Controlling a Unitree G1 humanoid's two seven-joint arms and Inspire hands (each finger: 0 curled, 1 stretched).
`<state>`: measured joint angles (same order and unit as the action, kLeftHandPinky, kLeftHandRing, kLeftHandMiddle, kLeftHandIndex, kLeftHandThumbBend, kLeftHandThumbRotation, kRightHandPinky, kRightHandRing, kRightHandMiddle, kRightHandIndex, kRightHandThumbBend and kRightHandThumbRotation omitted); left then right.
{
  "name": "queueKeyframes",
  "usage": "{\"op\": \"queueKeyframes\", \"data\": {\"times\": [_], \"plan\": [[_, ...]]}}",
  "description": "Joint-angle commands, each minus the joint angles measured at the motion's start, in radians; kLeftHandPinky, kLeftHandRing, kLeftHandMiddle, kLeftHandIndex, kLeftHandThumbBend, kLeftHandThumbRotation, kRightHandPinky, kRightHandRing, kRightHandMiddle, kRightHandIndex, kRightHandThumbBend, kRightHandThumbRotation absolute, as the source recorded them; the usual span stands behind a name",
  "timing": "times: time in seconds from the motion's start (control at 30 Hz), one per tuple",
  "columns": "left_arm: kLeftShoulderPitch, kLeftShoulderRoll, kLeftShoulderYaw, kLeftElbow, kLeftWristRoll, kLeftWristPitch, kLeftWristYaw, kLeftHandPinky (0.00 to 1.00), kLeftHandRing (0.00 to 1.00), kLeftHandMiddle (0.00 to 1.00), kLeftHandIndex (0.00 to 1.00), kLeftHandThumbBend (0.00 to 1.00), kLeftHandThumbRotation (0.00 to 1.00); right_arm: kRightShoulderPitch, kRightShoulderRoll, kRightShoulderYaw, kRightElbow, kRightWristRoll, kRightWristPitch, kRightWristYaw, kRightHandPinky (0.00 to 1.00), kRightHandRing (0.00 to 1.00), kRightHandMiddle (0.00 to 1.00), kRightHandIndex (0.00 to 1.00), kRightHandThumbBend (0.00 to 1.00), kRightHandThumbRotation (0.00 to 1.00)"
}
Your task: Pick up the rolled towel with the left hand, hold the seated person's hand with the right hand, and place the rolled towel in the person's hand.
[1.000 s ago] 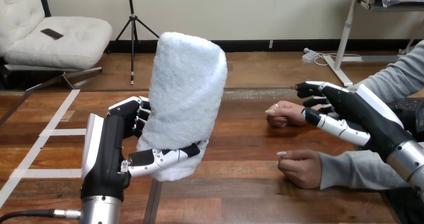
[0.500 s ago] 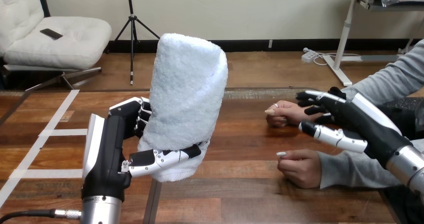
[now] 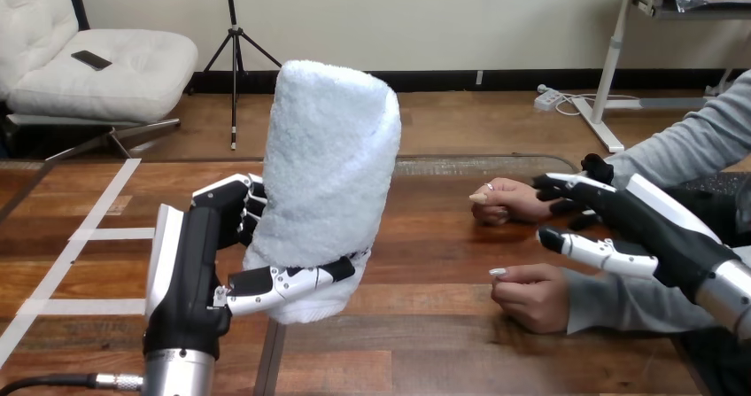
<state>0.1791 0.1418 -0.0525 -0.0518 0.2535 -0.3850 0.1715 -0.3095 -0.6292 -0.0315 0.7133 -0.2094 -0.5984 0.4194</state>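
Note:
A white rolled towel (image 3: 329, 174) stands upright above the table at centre left, with my left hand (image 3: 212, 254) shut on its lower part, thumb across the front. My right hand (image 3: 620, 223) is open at the right, fingers stretched out leftward over the wrist of the person's far hand (image 3: 509, 201), which rests loosely curled on the table. Whether they touch is unclear; no finger curls round it. The person's near hand (image 3: 531, 294) lies curled on the table just below my right thumb.
The wooden table (image 3: 425, 343) runs across the view, with white tape lines (image 3: 97, 234) at its left. The person's grey sleeves (image 3: 620, 303) come in from the right edge.
My right hand has dropped lower and drawn back a little to the right, beside the person's far wrist. The towel and my left hand have stayed put.

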Motion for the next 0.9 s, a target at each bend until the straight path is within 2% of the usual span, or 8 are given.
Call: {"op": "queueKeyframes", "data": {"times": [0.0, 0.47, 0.87], "plan": [[-0.042, -0.007, 0.024, -0.062, -0.01, -0.034, 0.005, 0.26, 0.3, 0.35, 0.39, 0.66, 0.0, -0.094, -0.038, 0.009, 0.027, -0.002, -0.003, 0.006, 0.77, 0.86, 0.88, 0.89, 0.6, 0.66], [-0.039, -0.005, 0.03, -0.064, -0.02, -0.034, -0.008, 0.26, 0.3, 0.35, 0.39, 0.65, 0.0, -0.107, -0.065, 0.021, 0.063, -0.014, -0.003, 0.021, 0.78, 0.87, 0.89, 0.89, 0.65, 0.52], [-0.041, -0.001, 0.036, -0.058, -0.02, -0.049, -0.016, 0.26, 0.3, 0.35, 0.39, 0.66, 0.0, -0.106, -0.095, 0.031, 0.043, -0.026, 0.052, 0.058, 0.81, 0.89, 0.9, 0.9, 0.7, 0.48]]}}
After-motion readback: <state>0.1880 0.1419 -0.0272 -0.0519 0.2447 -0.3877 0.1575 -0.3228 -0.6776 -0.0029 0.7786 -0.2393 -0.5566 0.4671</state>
